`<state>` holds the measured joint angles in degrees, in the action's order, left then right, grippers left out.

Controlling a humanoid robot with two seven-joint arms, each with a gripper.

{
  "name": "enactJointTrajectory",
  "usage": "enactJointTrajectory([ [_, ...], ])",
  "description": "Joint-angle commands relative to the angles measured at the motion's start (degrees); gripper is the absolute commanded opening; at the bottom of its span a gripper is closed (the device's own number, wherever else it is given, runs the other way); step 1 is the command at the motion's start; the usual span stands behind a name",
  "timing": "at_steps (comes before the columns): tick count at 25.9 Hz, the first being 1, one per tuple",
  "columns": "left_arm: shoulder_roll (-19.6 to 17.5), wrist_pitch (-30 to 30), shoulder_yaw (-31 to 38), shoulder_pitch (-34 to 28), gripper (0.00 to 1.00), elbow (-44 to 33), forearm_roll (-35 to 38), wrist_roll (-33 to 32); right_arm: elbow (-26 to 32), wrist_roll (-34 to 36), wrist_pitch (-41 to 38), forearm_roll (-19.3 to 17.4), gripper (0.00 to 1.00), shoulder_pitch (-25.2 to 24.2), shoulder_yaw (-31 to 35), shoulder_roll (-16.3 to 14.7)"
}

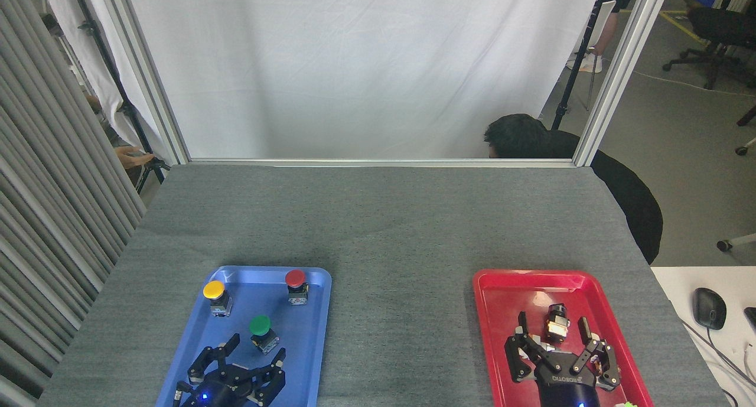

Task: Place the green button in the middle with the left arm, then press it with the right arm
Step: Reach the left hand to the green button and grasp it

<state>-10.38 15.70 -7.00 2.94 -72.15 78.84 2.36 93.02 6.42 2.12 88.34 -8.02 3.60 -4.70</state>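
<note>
A white curtain (354,70) backs the grey tabletop (384,218), its middle bare. The green button (261,331) stands in the blue tray (307,348), just beyond my left hand (251,354), fingers spread, empty. My right hand (558,348) hovers open, empty, over the red tray (490,312).

So my left gripper (255,352) is sitting over the near end of the blue tray (307,348), fingers spread wide, green button (261,331) just past the fingertips and not touched; yellow button (215,296) and red button (296,285) are upright at the tray's far end; the grey middle cloth (401,312) between trays is bare; my right gripper (553,335) hangs spread over the red tray (493,312), a small black-and-silver part (556,323) between its fingers; can't tell if they touch it.
</note>
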Motion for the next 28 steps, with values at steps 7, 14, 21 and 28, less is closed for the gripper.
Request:
enactJointTrajectory([
  [7,0.2,-0.1,-1.9,4.3,0.89,5.8,-0.1,-0.3,0.5,0.0,0.0,0.1,1.00,-0.2,0.0,-0.1],
  [14,-0.4,2.3,-1.9,3.8,0.33,5.9,-0.1,1.2,0.5,0.0,0.0,0.1,1.00,-0.2,0.0,-0.1],
  [21,-1.8,10.8,-1.8,3.9,0.00,5.3,-0.4,7.0,0.4,0.0,0.0,0.3,1.00,-0.2,0.0,-0.1],
  [28,0.2,15.4,-8.1,8.9,0.00,1.3,-0.2,6.8,0.4,0.0,0.0,0.5,1.00,-0.2,0.0,-0.1],
])
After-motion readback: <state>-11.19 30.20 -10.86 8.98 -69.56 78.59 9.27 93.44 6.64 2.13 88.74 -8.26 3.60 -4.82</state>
